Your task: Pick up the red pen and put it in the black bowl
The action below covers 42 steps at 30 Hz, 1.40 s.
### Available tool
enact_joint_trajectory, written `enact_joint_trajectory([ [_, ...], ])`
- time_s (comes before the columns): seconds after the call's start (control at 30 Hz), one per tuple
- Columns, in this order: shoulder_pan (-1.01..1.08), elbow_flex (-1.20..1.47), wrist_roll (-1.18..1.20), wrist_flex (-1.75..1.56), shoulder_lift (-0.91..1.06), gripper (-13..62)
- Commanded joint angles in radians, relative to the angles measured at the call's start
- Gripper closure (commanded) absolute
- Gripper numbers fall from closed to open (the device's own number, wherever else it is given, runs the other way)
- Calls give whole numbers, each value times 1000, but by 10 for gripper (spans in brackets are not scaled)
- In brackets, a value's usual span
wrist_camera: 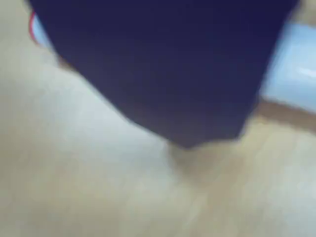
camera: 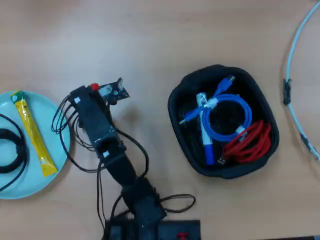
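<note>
The red pen (camera: pixel 94 87) lies left of the table's middle in the overhead view. Its red cap and a bit of white barrel show beside my gripper (camera: pixel 108 91), which sits right over it. In the wrist view one dark jaw of the gripper (wrist_camera: pixel 187 133) covers the pen's middle. The white barrel (wrist_camera: pixel 296 69) sticks out on the right and a thin red band shows at the upper left. The other jaw is hidden, so I cannot tell whether the pen is held. The black bowl (camera: pixel 181 102) stands well to the right, apart from the gripper.
The bowl holds a coiled blue cable (camera: pixel 227 117), a red cable (camera: pixel 250 142) and a blue-and-white marker pen. A light teal plate (camera: pixel 50 107) at the left edge carries a yellow sachet (camera: pixel 32 132) and a black cable. A pale cable (camera: pixel 295 90) runs along the right edge.
</note>
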Motion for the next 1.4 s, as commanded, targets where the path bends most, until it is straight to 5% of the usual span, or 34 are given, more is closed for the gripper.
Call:
enact_joint_trajectory([
  [0.0,8,-67,110,46,3,211],
  [0.2,-32,-66,239,3,-17,592],
  [0.5,0,-61,411,14,-20,555],
  [0.83,81,-83,1327,21,11,557],
  [1.37,123,-202,1293,77,377,556],
])
